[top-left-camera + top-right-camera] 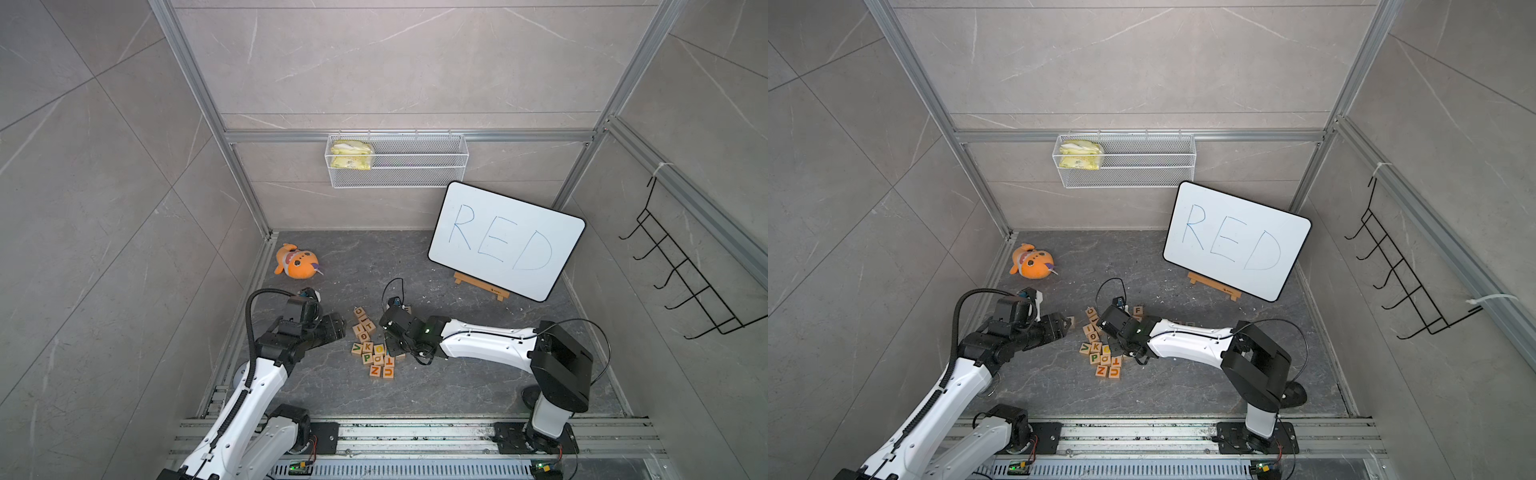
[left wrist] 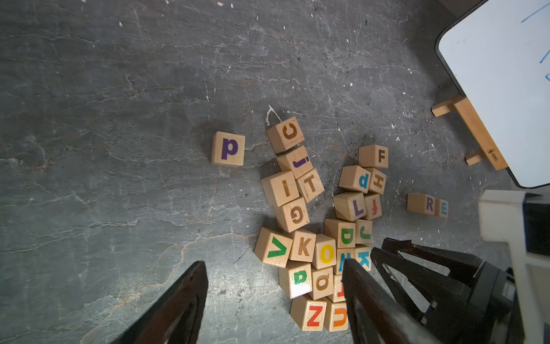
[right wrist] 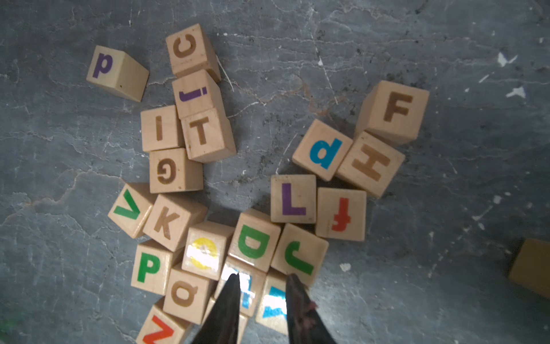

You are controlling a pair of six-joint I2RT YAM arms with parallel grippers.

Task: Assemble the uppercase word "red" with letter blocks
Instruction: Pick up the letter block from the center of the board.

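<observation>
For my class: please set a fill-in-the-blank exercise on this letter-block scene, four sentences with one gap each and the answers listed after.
1. The whiteboard shows the handwritten word ___.
2. The R block stands right beside the ___ block, away from the pile.
3. In the pile, the green D block lies next to a green ___ block.
4. The plush toy is mostly coloured ___.
Answers: RED; E; J; orange.
</observation>
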